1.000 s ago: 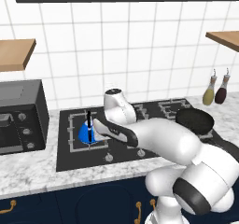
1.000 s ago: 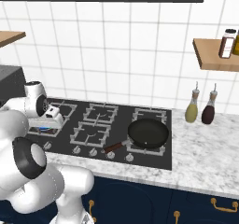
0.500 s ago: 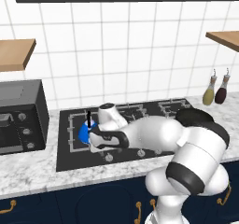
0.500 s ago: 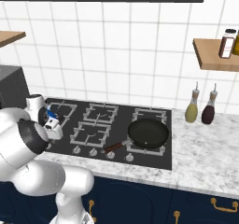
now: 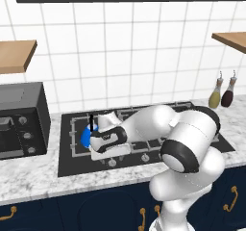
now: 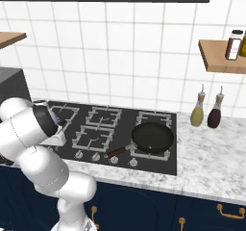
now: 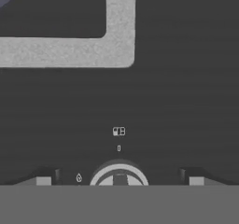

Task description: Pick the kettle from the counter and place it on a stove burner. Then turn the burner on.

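The gripper (image 7: pixel 119 181) hangs spread wide, grasping nothing, straddling a silver knob (image 7: pixel 119 175) near the stove's (image 5: pixel 67 165) front edge. The kettle (image 5: pixel 87 136) sits close behind on the grate (image 7: pixel 70 50), apparently leaving little room.

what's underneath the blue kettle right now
The kettle sits on the stove, on its left grate. The burner head beneath is covered by the kettle and the white hand.

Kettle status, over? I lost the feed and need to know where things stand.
Gripper open, low over a stove knob. Kettle on the left burner grate, released. Nothing between fingertips and knob.
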Controlling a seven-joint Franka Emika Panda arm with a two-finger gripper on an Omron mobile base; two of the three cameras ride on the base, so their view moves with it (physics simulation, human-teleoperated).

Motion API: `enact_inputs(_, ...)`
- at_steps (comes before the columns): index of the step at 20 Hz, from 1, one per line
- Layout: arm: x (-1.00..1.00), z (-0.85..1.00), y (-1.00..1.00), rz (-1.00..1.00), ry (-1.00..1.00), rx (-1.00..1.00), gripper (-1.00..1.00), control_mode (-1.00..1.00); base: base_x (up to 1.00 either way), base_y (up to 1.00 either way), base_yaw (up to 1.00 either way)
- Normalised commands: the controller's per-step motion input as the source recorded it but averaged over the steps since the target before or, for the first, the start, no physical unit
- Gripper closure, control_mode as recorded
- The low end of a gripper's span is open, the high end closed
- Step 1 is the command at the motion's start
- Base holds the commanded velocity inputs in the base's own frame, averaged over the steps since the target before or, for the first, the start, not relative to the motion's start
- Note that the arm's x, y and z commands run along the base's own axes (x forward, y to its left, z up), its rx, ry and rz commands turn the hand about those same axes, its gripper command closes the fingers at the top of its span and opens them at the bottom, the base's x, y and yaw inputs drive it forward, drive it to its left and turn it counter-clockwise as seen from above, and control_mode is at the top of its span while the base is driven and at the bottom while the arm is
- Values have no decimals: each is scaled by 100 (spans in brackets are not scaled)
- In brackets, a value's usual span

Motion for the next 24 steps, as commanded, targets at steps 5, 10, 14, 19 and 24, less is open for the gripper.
enact_inputs(5,0,-8,0,0,-1,0,-100,-100,0,0,0)
enact_inputs(10,-17,-17,-2,0,0,0,-100,-100,0,0,0)
enact_inputs(14,-17,-8,-4,0,0,0,-100,-100,0,0,0)
enact_inputs(19,-25,-5,-7,0,-1,0,-100,-100,0,0,0)
enact_inputs(24,0,0,0,0,0,0,100,-100,0,0,0)
